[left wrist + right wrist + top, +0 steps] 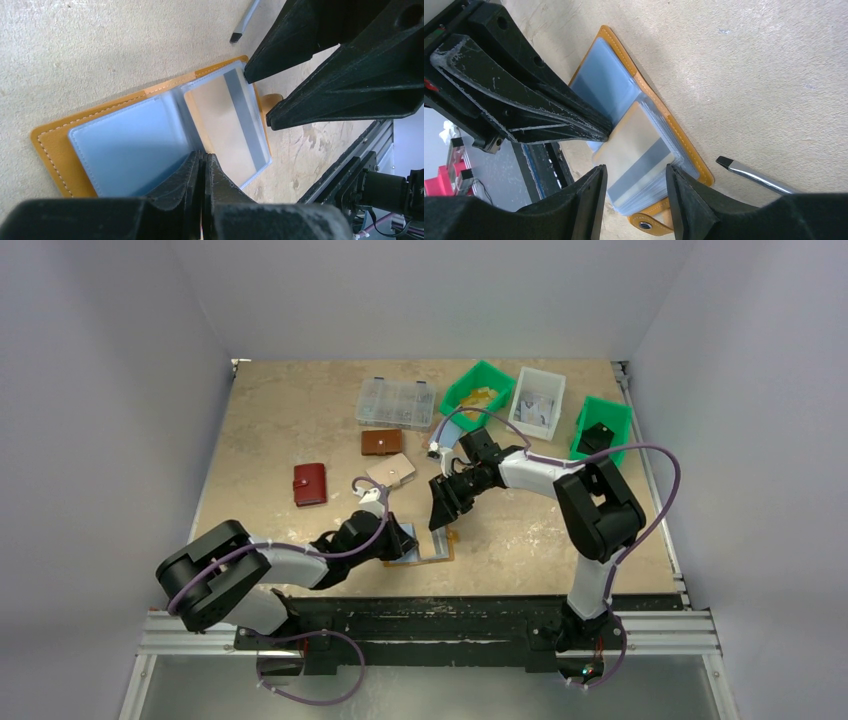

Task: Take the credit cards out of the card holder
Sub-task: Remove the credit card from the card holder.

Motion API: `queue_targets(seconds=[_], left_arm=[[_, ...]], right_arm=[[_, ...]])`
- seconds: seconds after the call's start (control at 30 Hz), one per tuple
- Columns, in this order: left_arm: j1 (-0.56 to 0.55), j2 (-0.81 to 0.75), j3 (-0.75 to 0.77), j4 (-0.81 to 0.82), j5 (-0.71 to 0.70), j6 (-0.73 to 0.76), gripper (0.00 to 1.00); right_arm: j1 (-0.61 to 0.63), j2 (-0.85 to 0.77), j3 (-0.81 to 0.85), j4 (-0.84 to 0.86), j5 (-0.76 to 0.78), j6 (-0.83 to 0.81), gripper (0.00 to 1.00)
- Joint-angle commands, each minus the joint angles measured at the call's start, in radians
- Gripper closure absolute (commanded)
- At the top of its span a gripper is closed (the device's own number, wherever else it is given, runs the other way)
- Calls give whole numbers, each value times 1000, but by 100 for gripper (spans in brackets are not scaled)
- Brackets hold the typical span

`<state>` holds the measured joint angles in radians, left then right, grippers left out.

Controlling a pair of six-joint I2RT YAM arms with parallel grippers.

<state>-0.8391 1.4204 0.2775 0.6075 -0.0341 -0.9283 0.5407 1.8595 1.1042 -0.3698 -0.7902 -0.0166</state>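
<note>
The mustard card holder [432,552] lies open on the table near the front edge, its pale blue-grey slots [130,142] facing up. A cream credit card [636,152] with a grey stripe sits in the clear sleeve on one half, also visible as the card [227,125] in the left wrist view. My left gripper [204,156] is shut, its tips pressing on the holder's fold. My right gripper [636,187] is open and straddles the end of the sleeve stack by the snap tab [646,224], its fingers not touching the card.
A silvery strip with a dark tip [754,175] lies just beside the holder. Behind are a red wallet [310,484], a brown wallet [381,442], a beige wallet [391,470], a clear compartment box [397,402], two green bins [477,390] and a white bin [537,400].
</note>
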Motion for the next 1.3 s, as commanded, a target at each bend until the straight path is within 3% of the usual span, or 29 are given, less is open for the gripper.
queue_targets(seconds=[0.0, 0.3, 0.57, 0.97, 1.27], left_arm=[[-1, 14, 33, -28, -40, -5, 100], [0, 12, 28, -81, -88, -22, 100], [1, 14, 21, -47, -72, -25, 100], [1, 20, 15, -22, -57, -26, 100], [0, 28, 17, -8, -45, -26, 100]], right_arm=[[-2, -40, -13, 30, 46, 6, 44], [-12, -76, -15, 34, 76, 3, 43], [-11, -57, -7, 2, -4, -16, 47], [-9, -12, -6, -6, -4, -4, 47], [-3, 9, 3, -22, -48, -12, 55]])
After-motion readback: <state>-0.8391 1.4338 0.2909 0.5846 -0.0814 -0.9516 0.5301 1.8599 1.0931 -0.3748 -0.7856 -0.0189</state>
